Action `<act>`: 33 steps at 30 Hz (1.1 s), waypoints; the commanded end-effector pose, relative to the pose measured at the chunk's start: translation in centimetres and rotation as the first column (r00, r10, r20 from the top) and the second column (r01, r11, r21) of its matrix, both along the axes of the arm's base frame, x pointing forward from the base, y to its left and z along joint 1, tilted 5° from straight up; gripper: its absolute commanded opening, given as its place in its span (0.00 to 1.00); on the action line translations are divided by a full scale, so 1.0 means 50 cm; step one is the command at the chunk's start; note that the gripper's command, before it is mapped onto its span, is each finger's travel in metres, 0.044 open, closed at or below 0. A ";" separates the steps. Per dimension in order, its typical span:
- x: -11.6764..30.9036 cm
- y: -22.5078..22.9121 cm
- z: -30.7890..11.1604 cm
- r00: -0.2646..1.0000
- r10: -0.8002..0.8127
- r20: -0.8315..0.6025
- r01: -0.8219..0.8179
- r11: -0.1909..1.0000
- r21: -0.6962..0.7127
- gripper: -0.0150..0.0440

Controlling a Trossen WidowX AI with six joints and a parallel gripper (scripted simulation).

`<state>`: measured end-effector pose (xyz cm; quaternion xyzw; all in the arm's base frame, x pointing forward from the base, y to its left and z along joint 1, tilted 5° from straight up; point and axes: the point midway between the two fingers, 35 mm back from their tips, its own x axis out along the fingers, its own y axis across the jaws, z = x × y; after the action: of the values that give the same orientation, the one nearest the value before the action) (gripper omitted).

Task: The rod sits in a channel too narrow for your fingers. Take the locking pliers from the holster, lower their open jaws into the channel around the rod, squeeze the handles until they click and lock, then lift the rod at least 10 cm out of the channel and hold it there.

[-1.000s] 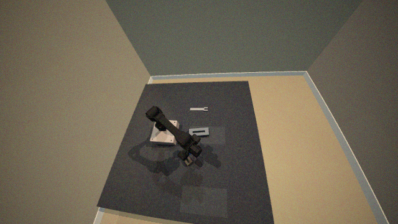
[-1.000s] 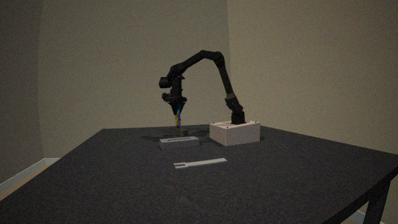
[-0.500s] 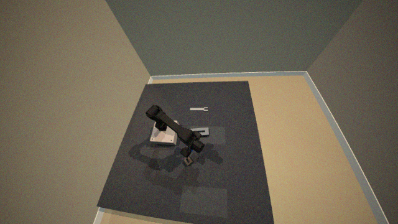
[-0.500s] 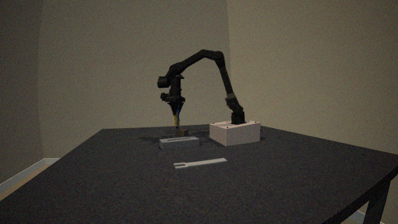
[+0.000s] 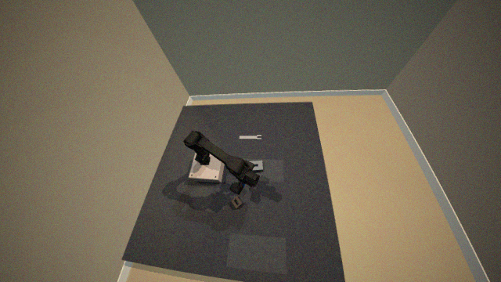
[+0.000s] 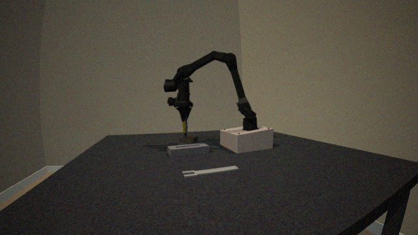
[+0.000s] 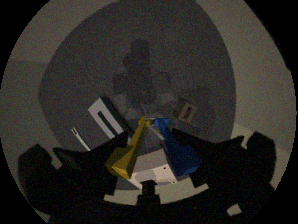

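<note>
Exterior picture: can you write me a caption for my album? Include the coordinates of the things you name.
A black robot arm point(image 6: 213, 55) curves over a dark table point(image 6: 228, 196), its fingertips pointing down behind a grey slotted block point(image 6: 188, 151).

Landmark: pale pinkish-white base block point(image 5: 194, 175) point(image 6: 228, 141) point(image 7: 151, 161), dark dots at its top corners. You've got a black arm point(image 5: 219, 152) point(image 6: 200, 62) above it, plus a yellow piece point(image 6: 184, 126) point(image 7: 135, 152) and blue piece point(image 6: 187, 121) point(image 7: 177, 152) out from it. Near it, you see a light grey slotted block point(image 5: 258, 165) point(image 6: 189, 150) point(image 7: 116, 116), slot dark; brown slotted block point(image 5: 239, 200) point(image 6: 194, 139) point(image 7: 191, 116), dark slot too. Further off, whitish-grey forked strip point(image 5: 247, 137) point(image 6: 217, 170) point(image 7: 81, 140). Under it, charcoal tabletop point(image 5: 305, 219) point(image 6: 130, 186) point(image 7: 200, 60), lighter grey rectangles.
</note>
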<state>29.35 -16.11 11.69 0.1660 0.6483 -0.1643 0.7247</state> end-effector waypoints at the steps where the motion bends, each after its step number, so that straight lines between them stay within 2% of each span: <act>1: 0.005 0.011 0.002 1.000 0.027 0.003 -0.027 1.000 -0.009 0.79; 33: 0.031 0.111 0.002 0.979 0.203 -0.003 -0.203 0.979 -0.022 0.79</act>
<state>30.78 -11.02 11.67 0.1004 0.6613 -0.1025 0.7363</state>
